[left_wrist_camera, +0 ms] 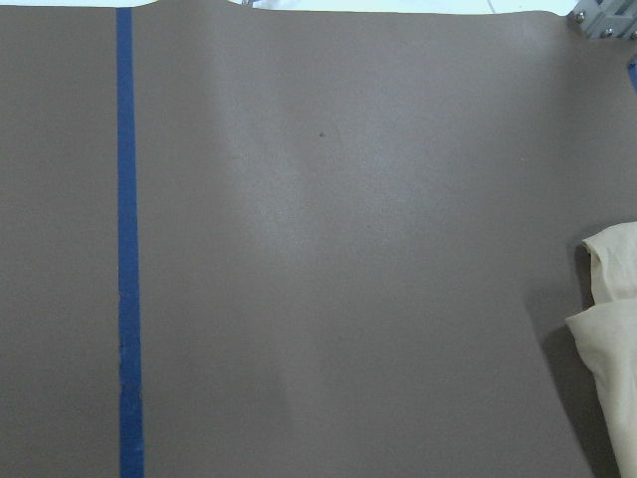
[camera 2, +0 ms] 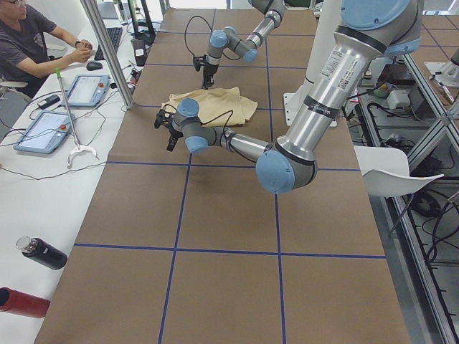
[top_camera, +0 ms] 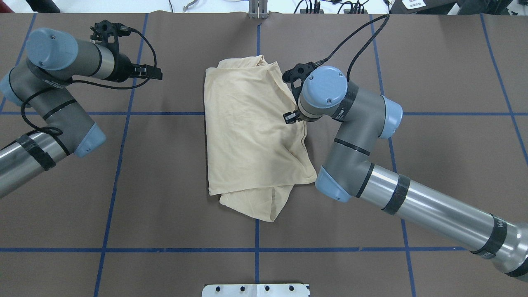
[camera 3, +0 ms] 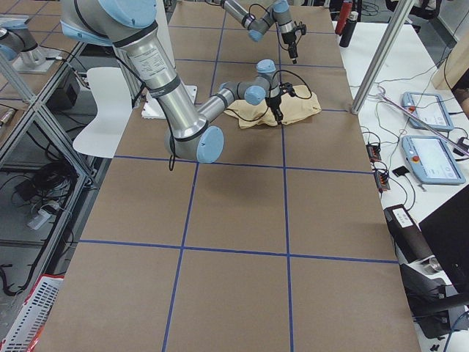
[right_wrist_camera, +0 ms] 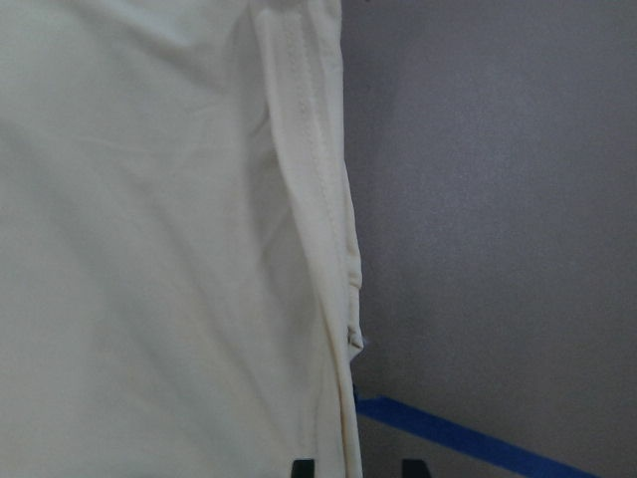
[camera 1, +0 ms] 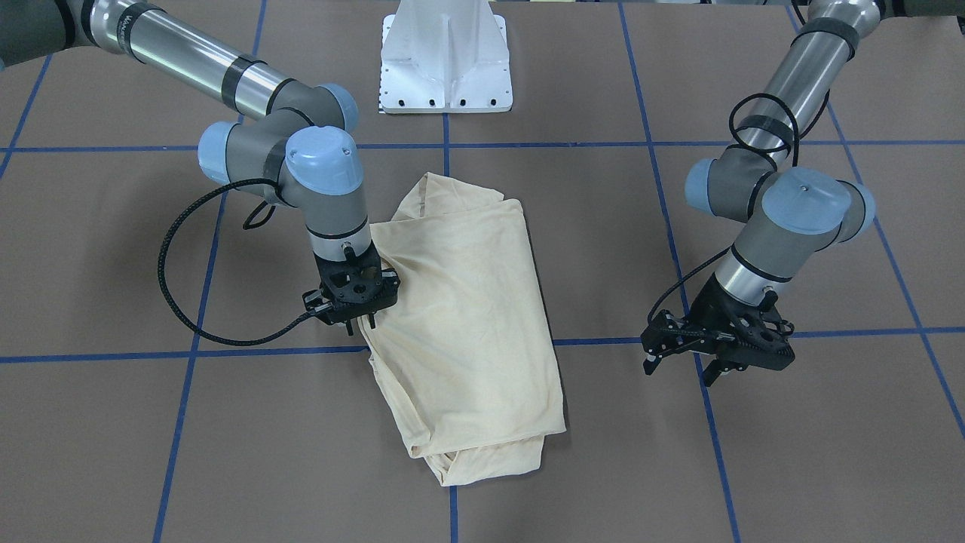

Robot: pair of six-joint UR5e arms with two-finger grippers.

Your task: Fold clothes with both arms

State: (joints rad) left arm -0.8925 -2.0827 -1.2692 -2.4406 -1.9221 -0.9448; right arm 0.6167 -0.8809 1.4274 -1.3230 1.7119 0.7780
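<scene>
Right gripper point(camera 1: 360, 326) is down on the T-shirt point(camera 1: 467, 317), at the long edge on its side. Fingertips point(right_wrist_camera: 303, 468) are slightly apart, straddling the hem. Probably not clamped, since the wrist view barely shows the tips. T-shirt lies folded mid-table point(camera 1: 754, 467), with ragged layered edges at both short ends. Left gripper point(camera 1: 680, 369) has jaws wide and hovers well apart from the opposite long edge.

One T-shirt point(camera 1: 467, 317), two arms point(camera 1: 188, 60) point(camera 1: 814, 68), one pedestal point(camera 1: 446, 60), two tablets point(camera 2: 90, 89) point(camera 2: 44, 130), two bottles point(camera 2: 41, 253) point(camera 2: 21, 301), one person point(camera 2: 29, 39).
</scene>
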